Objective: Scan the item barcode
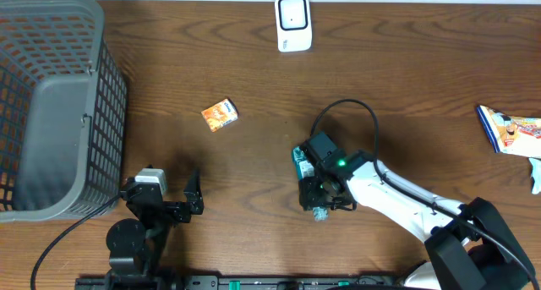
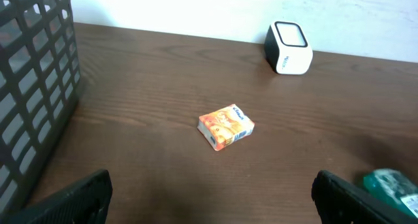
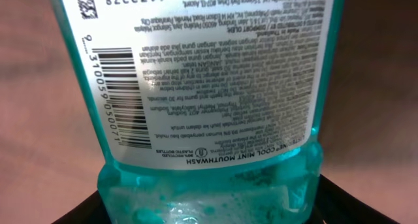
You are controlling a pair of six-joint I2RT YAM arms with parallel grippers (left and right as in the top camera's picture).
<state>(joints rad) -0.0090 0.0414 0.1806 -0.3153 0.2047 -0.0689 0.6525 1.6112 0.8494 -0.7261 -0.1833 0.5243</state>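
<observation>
My right gripper [image 1: 319, 188] is closed part way on the bottle [image 1: 299, 157], with one dark finger [image 3: 59, 208] pressed on each side of it. The bottle is green-blue, with some foam inside. It is near the middle of the table [image 1: 406, 62], a bit to the right. I cannot tell if it rests on the wood or hangs just above it. In my right wrist view the bottle fills almost the whole picture. Its white label [image 3: 228, 67] faces that camera, and the barcode [image 3: 117, 93] runs down the label's left side. The scanner [image 1: 293, 23] is white with a dark window. It stands at the far edge of the table, well apart from the bottle. My black cable [image 1: 351, 112] makes a loop on the scanner's side of my right gripper. A small orange box [image 1: 219, 115] lies flat on the wood, left of the bottle and apart from it. My left gripper [image 1: 169, 197] is open as wide as it goes and has nothing in it. It is held high at the near edge and points at the box. A big grey basket [image 1: 51, 104] stands just beside it, at the far left. A bright packet [image 1: 511, 129] lies at the right edge, far from all the rest.
</observation>
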